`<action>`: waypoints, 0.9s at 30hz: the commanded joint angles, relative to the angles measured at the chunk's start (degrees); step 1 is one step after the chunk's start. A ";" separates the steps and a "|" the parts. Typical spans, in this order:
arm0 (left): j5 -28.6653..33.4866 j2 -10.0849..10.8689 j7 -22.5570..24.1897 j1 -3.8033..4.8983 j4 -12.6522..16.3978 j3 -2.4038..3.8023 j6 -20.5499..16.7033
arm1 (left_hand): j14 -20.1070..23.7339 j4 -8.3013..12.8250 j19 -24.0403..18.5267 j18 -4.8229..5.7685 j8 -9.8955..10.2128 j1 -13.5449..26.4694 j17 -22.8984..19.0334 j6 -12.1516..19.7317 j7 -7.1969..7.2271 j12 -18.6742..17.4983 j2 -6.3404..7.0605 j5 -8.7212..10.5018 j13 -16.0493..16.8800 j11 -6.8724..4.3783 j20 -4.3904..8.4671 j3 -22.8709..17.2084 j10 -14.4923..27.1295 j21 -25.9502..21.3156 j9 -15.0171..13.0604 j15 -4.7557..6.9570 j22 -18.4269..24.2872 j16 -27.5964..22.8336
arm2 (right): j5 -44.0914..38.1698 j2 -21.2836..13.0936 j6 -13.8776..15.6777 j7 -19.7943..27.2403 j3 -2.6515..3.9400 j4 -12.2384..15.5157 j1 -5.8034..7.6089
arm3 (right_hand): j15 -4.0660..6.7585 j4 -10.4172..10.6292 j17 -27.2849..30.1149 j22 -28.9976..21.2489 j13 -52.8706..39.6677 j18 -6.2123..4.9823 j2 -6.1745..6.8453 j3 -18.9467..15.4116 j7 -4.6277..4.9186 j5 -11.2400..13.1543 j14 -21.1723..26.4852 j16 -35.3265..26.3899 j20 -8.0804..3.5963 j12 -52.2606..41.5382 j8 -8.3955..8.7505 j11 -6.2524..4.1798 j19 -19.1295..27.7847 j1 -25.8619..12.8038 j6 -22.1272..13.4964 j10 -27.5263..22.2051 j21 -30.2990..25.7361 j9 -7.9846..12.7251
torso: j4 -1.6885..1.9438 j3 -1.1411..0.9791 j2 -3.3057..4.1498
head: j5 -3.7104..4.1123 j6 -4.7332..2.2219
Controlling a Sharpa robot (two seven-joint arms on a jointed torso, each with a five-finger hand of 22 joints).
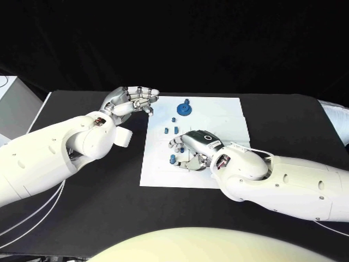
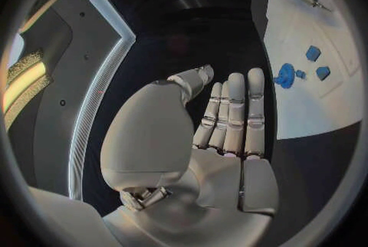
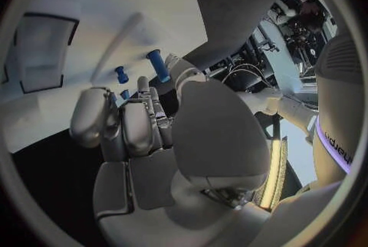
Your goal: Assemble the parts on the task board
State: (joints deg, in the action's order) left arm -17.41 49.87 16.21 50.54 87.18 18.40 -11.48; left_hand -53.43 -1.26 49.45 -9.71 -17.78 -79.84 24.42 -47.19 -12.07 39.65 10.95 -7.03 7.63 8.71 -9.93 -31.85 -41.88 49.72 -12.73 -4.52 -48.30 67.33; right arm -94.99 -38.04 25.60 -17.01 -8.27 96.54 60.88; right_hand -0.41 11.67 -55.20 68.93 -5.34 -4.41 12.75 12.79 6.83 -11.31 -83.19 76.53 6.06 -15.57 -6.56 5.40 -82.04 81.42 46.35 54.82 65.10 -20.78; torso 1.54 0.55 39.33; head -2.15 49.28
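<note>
The white task board (image 1: 222, 114) lies mid-table. A round blue part (image 1: 185, 109) sits near its far edge, with small blue parts (image 1: 169, 131) closer in. My right hand (image 1: 194, 148) hovers low over the board's left side, fingers curled down. In the right wrist view a long blue peg (image 3: 157, 65) rises tilted just past the tip of the thumb, not gripped by the hand. A short blue peg (image 3: 121, 74) stands just beyond. My left hand (image 1: 131, 101) is at the board's far left corner. Its fingers (image 2: 233, 112) are straight and it holds nothing.
A white box (image 1: 5, 106) stands off the table's left edge. Bare black tabletop (image 1: 88, 207) stretches on both sides of the board. The round blue part (image 2: 286, 75) and two small blue pieces (image 2: 313, 53) also appear in the left wrist view.
</note>
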 commanded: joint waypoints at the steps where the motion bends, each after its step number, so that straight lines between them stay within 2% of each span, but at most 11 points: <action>1: 0.41 -0.13 0.27 -0.09 0.06 0.04 1.01 | 0.21 0.03 0.45 -0.82 -0.28 -0.41 -0.08 0.24 0.00 0.02 0.22 -0.26 -0.05 0.15 -0.03 0.37 0.44 -0.24 0.08 -0.11 0.09 -0.23 | 0.90 -1.51 3.18 0.59 0.14 1.24 0.02 | 0.08 0.94 0.03 0.04 -0.10 -0.97 -0.11 -1.11 0.16 -0.11 0.47 -0.12 -0.16 -1.04 0.30 -0.11 0.36 0.80 -0.13 -0.42 -0.11 -0.10 | 0.02 0.03 -0.10 | 0.29 -0.20; 3: 0.41 -0.10 0.28 -0.16 0.07 0.04 1.03 | 0.21 0.03 0.45 -0.82 -0.28 -0.41 -0.08 0.24 0.00 0.02 0.22 -0.26 -0.05 0.15 -0.03 0.37 0.44 -0.24 0.08 -0.11 0.09 -0.23 | 3.79 -3.05 4.36 2.35 0.31 2.10 0.27 | 0.46 2.27 -0.45 0.40 -0.37 -0.90 -0.56 -1.34 1.35 -0.51 0.10 0.18 -0.45 -3.09 -0.49 -0.61 0.03 1.83 1.61 0.94 0.22 -0.48 | -0.01 0.04 -0.13 | 0.40 -0.28; 8: 0.41 0.06 0.36 -0.28 0.13 0.04 1.11 | 0.21 0.03 0.45 -0.82 -0.28 -0.41 -0.08 0.24 0.00 0.02 0.22 -0.26 -0.05 0.15 -0.03 0.37 0.44 -0.24 0.08 -0.11 0.09 -0.23 | 15.95 -7.44 6.07 8.12 0.66 3.56 1.62 | 0.25 3.80 -1.17 2.28 -0.91 -0.39 -0.71 0.04 2.36 -1.64 0.30 0.38 -0.45 -5.99 -2.07 -0.29 -0.73 2.84 5.24 4.34 2.29 -0.98 | -0.20 0.00 -0.03 | 0.88 -0.66; 11: 0.41 0.15 0.35 -0.35 0.16 0.04 1.06 | 0.29 0.04 0.47 -0.82 -0.33 -0.45 -0.10 0.30 -0.02 0.06 0.21 -0.26 -0.06 0.17 -0.04 0.40 0.55 -0.27 0.10 -0.13 0.12 -0.23 | 22.66 -10.05 4.10 10.74 0.80 4.00 2.44 | 1.02 4.43 -4.65 5.46 -2.00 0.28 -0.90 1.97 1.73 -1.58 -0.60 2.00 -0.85 -8.97 -2.90 -1.39 -1.94 3.90 7.39 9.38 6.02 -1.08 | -0.30 -0.03 -0.03 | 1.26 -0.93; 13: 0.41 0.19 0.34 -0.41 0.19 0.04 0.99 | 0.31 -0.02 0.48 -0.82 -0.34 -0.40 -0.10 0.36 -0.03 0.10 0.19 -0.25 -0.06 0.18 -0.06 0.44 0.56 -0.30 0.11 -0.15 0.14 -0.22 | 28.20 -12.33 1.95 12.76 0.87 4.30 3.11 | 2.03 4.74 -11.51 9.76 -3.12 1.33 -1.45 3.46 0.43 -0.50 -2.46 4.96 -1.61 -11.04 -3.90 -2.45 -3.74 4.08 9.72 12.11 11.23 -1.28 | -0.29 -0.04 -0.04 | 1.62 -1.22; 15: 0.41 0.25 0.34 -0.57 0.20 0.04 0.94 | 0.31 -0.02 0.48 -0.82 -0.34 -0.40 -0.10 0.36 -0.03 0.10 0.19 -0.25 -0.06 0.18 -0.06 0.44 0.56 -0.30 0.11 -0.15 0.14 -0.22 | 32.92 -14.84 0.61 14.18 0.92 4.64 3.66 | 3.04 4.40 -11.56 11.46 -5.73 1.71 -1.43 4.57 -0.41 -0.36 -2.54 5.12 -2.65 -15.01 -4.69 -3.79 -4.38 4.39 11.83 15.82 13.24 -1.37 | -0.37 -0.07 -0.08 | 1.94 -1.35; 17: 0.41 0.35 0.35 -0.78 0.23 0.04 0.93 | 0.31 -0.02 0.48 -0.82 -0.34 -0.40 -0.10 0.36 -0.03 0.10 0.19 -0.25 -0.06 0.18 -0.06 0.44 0.56 -0.30 0.11 -0.15 0.14 -0.22 | 35.56 -16.97 0.08 14.55 0.95 4.89 3.98 | 3.42 4.48 -11.04 12.00 -8.97 1.83 -0.76 5.10 -0.79 -0.31 -2.44 4.94 -3.11 -18.81 -4.88 -4.27 -4.47 3.89 12.79 16.43 13.78 -1.24 | -0.46 -0.12 -0.13 | 2.54 -1.47; 18: 0.41 0.39 0.35 -0.88 0.26 0.04 0.93 | 0.31 -0.02 0.48 -0.82 -0.34 -0.40 -0.10 0.36 -0.03 0.10 0.19 -0.25 -0.06 0.18 -0.06 0.44 0.56 -0.30 0.11 -0.15 0.14 -0.22 | 36.39 -17.86 0.02 14.46 0.95 4.97 4.08 | 3.63 4.49 -10.85 12.17 -12.92 1.85 -0.21 5.11 -0.95 -0.33 -2.45 4.86 -3.33 -23.19 -4.85 -4.43 -4.44 3.23 13.14 16.52 13.89 -1.08 | -0.49 -0.13 -0.12 | 2.74 -1.58; 22: 0.41 0.51 0.38 -1.33 0.32 0.04 1.00 | 0.31 -0.02 0.48 -0.82 -0.34 -0.40 -0.10 0.36 -0.03 0.10 0.19 -0.25 -0.06 0.18 -0.06 0.44 0.56 -0.30 0.11 -0.15 0.14 -0.22 | 36.63 -21.85 0.19 11.64 0.96 5.29 4.28 | 3.30 4.75 -16.30 14.93 -64.35 2.54 0.68 4.31 -0.68 -0.87 -3.62 7.16 -3.20 -62.30 -4.99 -4.17 -5.33 0.07 13.59 26.33 17.00 -0.71 | -0.85 -0.37 -0.25 | 3.28 -1.89; 25: 0.41 0.58 0.38 -1.64 0.36 0.04 1.05 | 0.31 -0.02 0.48 -0.82 -0.34 -0.40 -0.10 0.36 -0.03 0.10 0.19 -0.25 -0.06 0.18 -0.06 0.44 0.56 -0.30 0.11 -0.15 0.14 -0.22 | 32.27 -24.18 0.39 8.39 0.94 5.57 4.25 | 3.21 4.49 -23.06 16.86 -78.97 3.08 0.47 1.16 -0.51 -1.94 -4.78 9.87 -2.71 -71.37 -5.29 -3.79 -6.11 -3.03 13.13 32.07 19.37 -0.78 | -1.05 -0.60 -0.30 | 3.48 -2.01; 27: 0.42 0.59 0.40 -1.79 0.37 0.04 1.06 | 0.31 -0.02 0.48 -0.82 -0.34 -0.40 -0.10 0.36 -0.03 0.10 0.19 -0.25 -0.06 0.18 -0.06 0.44 0.56 -0.30 0.11 -0.15 0.14 -0.22 | 28.67 -25.22 0.37 6.96 0.94 5.75 4.22 | 2.88 4.74 -25.50 17.66 -82.44 3.30 0.01 -0.25 -0.67 -1.87 -5.16 10.73 -2.81 -73.26 -5.67 -3.80 -6.44 -3.85 13.38 33.89 20.39 -0.91 | -1.11 -0.71 -0.31 | 3.56 -2.11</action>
State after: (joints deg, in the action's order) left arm -17.34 50.49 16.18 48.85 87.35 18.40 -11.35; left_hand -53.43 -1.26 49.45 -9.71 -17.78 -79.84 24.38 -47.19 -12.07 39.65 10.95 -7.03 7.64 8.91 -9.93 -31.85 -41.67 49.72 -12.67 -4.52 -48.24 67.33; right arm -62.60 -63.04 27.17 -7.09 -7.33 101.96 65.15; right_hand 2.89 16.35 -74.90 74.95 -74.82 -2.14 12.74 12.89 6.34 -12.99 -83.83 87.02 2.87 -88.23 -12.11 1.50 -84.01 78.02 59.59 83.82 85.29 -21.62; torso 0.66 0.09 39.08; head 1.26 47.30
